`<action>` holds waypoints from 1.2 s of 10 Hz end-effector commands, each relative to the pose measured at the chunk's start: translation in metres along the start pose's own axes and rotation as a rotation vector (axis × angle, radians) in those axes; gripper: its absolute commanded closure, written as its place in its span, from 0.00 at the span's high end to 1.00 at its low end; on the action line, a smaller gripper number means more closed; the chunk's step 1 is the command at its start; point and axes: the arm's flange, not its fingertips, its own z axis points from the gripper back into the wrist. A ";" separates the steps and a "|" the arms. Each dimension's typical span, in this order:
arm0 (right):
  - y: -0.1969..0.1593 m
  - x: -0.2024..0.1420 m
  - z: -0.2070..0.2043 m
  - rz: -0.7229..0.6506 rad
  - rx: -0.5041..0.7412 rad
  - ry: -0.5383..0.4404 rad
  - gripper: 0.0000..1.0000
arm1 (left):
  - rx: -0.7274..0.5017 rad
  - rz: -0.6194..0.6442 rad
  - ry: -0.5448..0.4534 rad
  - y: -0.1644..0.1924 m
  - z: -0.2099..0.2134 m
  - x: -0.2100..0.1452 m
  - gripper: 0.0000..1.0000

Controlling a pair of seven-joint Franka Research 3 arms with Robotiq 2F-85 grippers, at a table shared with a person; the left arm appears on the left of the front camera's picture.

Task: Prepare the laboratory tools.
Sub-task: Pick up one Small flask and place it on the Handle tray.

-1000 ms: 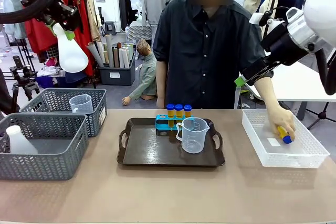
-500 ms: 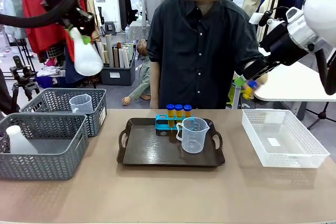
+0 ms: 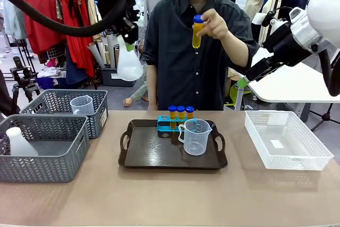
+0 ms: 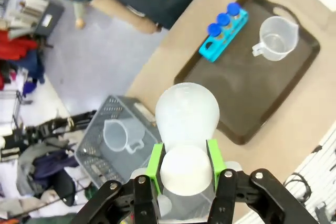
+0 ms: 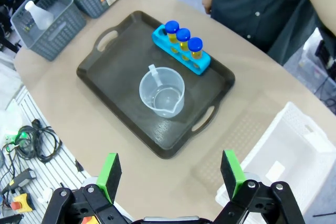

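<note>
Gripped only at its neck by the left gripper [image 4: 184, 165], the translucent white conical flask [image 4: 187, 109] risked slipping free in mid-air; the right gripper [image 5: 170, 174] gaped empty.

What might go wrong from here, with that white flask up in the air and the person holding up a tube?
The flask hangs by its neck between the left fingers, high over the table; a slip would drop it. It is close to the person's shoulder and raised hand holding the tube, so a bump seems possible. The tray already holds the rack and beaker; setting the flask there might knock them.
</note>
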 end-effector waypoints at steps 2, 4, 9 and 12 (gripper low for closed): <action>0.000 0.000 0.001 -0.002 0.009 -0.005 1.00 | -0.028 -0.126 -0.021 -0.001 -0.023 0.028 0.00; 0.000 0.000 0.001 -0.002 0.009 -0.005 1.00 | -0.074 -0.168 0.017 -0.015 -0.053 0.041 0.00; 0.000 0.000 0.001 -0.002 0.009 -0.005 1.00 | -0.087 -0.232 0.031 -0.029 -0.111 0.039 0.00; 0.000 0.000 0.001 -0.002 0.009 -0.005 1.00 | -0.128 -0.234 0.047 -0.030 -0.137 0.029 0.00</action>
